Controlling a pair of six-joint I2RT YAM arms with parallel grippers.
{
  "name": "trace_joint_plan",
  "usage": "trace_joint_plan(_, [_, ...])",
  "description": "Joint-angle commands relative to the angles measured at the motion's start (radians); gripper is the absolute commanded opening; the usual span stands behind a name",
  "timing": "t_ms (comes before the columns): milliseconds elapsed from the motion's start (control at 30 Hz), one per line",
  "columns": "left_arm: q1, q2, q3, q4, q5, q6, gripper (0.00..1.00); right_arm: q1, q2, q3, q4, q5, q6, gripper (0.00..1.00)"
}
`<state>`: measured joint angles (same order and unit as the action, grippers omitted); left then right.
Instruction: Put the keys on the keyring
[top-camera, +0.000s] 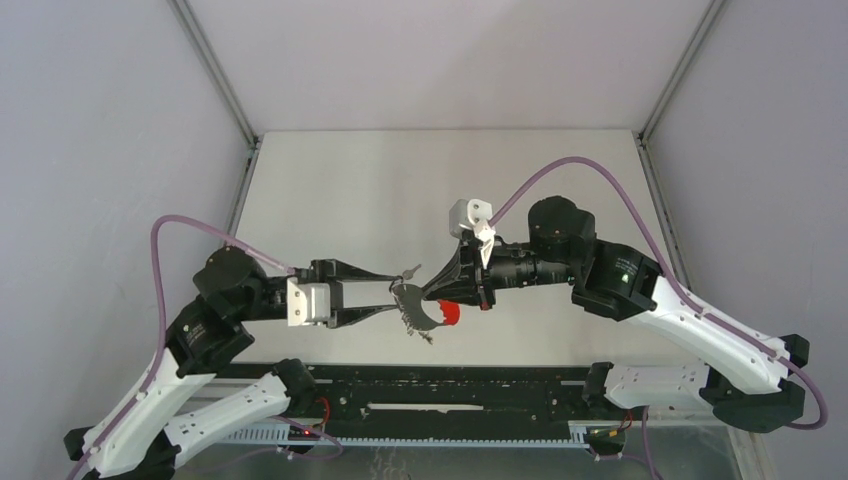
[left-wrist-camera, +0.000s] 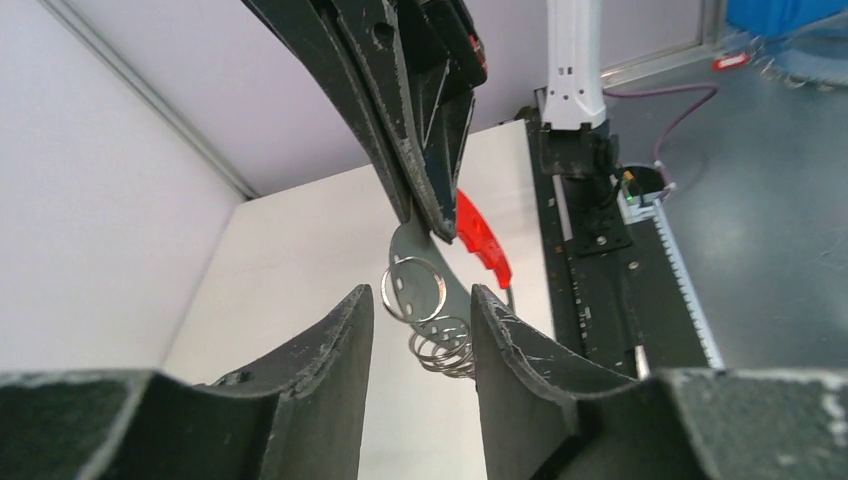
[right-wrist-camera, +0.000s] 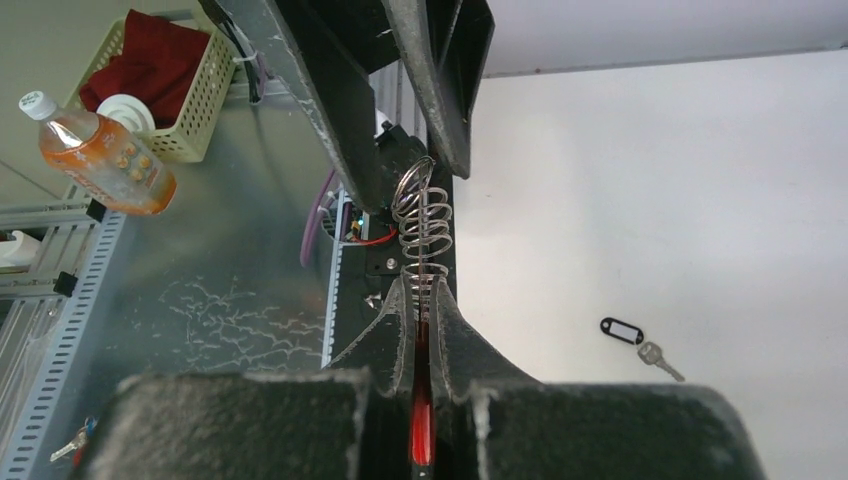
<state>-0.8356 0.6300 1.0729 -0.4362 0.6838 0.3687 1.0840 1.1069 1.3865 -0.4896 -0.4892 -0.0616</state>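
The keyring (top-camera: 432, 316) hangs in the air between the two arms; it is a curved band, grey with a red end (top-camera: 451, 315), carrying a bunch of silver wire rings (left-wrist-camera: 418, 290). My right gripper (right-wrist-camera: 425, 287) is shut on the grey part of the band, with the rings (right-wrist-camera: 424, 222) sticking out past its tips. My left gripper (left-wrist-camera: 420, 297) is open, its fingers on either side of the rings, the right finger (left-wrist-camera: 510, 345) against the coil. One key with a black tag (right-wrist-camera: 622, 330) lies on the white table beyond.
A black rail (top-camera: 450, 385) runs along the near table edge under both grippers. Off the table, the right wrist view shows a basket with a red cloth (right-wrist-camera: 150, 70) and a bottle (right-wrist-camera: 100, 150). Grey walls enclose the table (top-camera: 400, 190).
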Motion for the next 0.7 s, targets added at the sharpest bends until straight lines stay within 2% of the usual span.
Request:
trace_joint_plan(0, [-0.004, 0.002, 0.053, -0.025, -0.032, 0.089, 0.43, 0.023, -0.031, 0.009, 0.054, 0.046, 0.02, 0.0])
trace_joint_plan(200, [-0.006, -0.001, 0.086, -0.113, 0.006, 0.186, 0.38, 0.027, -0.039, 0.009, 0.008, 0.066, -0.012, 0.0])
trace_joint_plan(367, [-0.005, 0.01, 0.131, -0.193, 0.036, 0.296, 0.23, 0.027, -0.038, 0.009, -0.027, 0.058, -0.032, 0.0])
trace_joint_plan(467, [-0.006, 0.018, 0.147, -0.214, 0.072, 0.324, 0.21, 0.028, -0.034, 0.01, -0.038, 0.046, -0.038, 0.0])
trace_joint_plan(533, [-0.006, 0.022, 0.152, -0.241, 0.072, 0.371, 0.22, 0.028, -0.032, 0.01, -0.042, 0.032, -0.039, 0.0])
trace_joint_plan(600, [-0.005, 0.02, 0.156, -0.296, 0.041, 0.496, 0.27, 0.027, -0.032, 0.012, -0.048, 0.025, -0.04, 0.0])
trace_joint_plan(667, [-0.006, 0.002, 0.13, -0.319, -0.023, 0.668, 0.48, 0.027, -0.03, 0.018, -0.052, 0.022, -0.03, 0.0])
